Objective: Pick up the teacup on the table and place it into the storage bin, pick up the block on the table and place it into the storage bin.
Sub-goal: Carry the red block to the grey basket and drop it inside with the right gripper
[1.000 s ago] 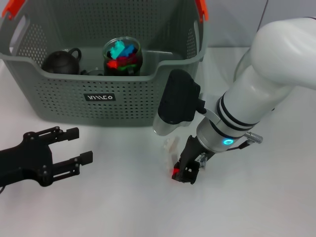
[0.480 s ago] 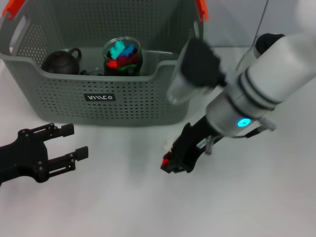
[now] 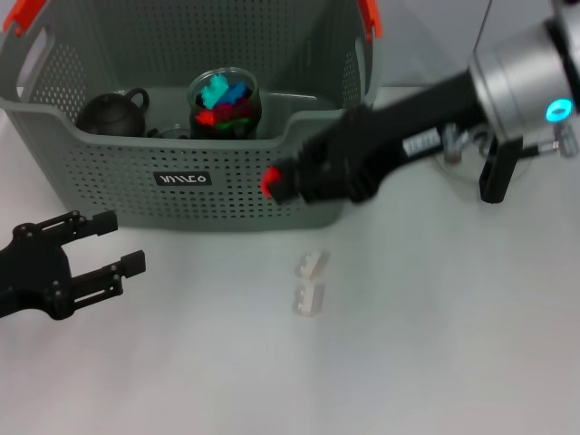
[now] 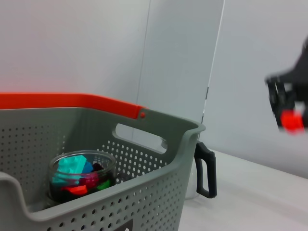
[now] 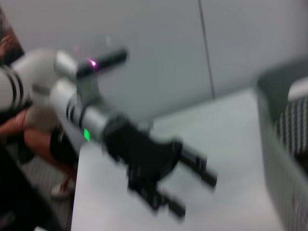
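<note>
Right tool [image 3: 276, 181] grips a red block [image 3: 269, 183] before the perforated plastic storage bin [image 3: 109, 145].

White table [image 3: 435, 362] with storage bin [image 3: 109, 172] and two clear pieces [image 3: 311, 281]

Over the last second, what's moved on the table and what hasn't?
The right gripper has lifted the red block off the table and swung it up toward the storage bin, now level with the bin's front wall. The left gripper drifted slightly outward, fingers open and empty. The two clear blocks on the table and the bin's contents stayed put.
</note>
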Available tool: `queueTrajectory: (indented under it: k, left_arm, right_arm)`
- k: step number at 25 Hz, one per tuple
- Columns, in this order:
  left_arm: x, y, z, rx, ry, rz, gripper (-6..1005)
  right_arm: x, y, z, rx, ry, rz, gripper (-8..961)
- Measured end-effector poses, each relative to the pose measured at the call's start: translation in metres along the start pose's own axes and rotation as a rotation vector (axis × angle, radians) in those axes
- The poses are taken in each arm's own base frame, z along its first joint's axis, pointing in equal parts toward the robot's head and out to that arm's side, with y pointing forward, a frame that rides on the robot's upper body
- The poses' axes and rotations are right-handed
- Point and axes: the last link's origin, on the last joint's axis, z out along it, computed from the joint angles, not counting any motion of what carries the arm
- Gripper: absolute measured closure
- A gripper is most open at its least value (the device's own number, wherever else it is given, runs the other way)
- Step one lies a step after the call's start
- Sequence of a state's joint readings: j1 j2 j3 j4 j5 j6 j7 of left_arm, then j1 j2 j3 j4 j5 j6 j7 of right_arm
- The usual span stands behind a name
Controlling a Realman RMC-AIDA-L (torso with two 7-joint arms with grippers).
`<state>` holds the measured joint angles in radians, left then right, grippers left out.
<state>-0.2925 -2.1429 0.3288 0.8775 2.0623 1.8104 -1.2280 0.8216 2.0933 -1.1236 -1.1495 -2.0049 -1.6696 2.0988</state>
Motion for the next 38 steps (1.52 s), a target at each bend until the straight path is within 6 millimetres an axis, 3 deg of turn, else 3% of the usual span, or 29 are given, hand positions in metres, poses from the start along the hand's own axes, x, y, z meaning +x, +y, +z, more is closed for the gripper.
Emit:
queueTrajectory:
  k: [3,12,17,28,38]
  left_arm:
    - [0.001,0.000,0.001,-0.002,0.001,0.001,306]
    - [0.002,0.000,0.004,-0.012,0.009,-0.003,306]
    - [0.003,0.000,0.005,-0.013,0.011,-0.004,305]
    - [0.001,0.001,0.006,-0.014,0.014,-0.012,305]
    - [0.000,0.002,0.006,-0.014,0.015,-0.018,305]
  right_arm:
    - [-0.022,-0.004,-0.005,0.050,-0.049,-0.010,749]
    - [-0.094,-0.024,0.009,0.255,-0.043,0.032,748]
    - [-0.119,-0.034,0.019,0.348,-0.069,0.060,748]
    - [-0.120,-0.071,0.072,0.498,0.032,0.055,748]
    - [-0.105,-0.083,0.098,0.565,0.126,0.045,748]
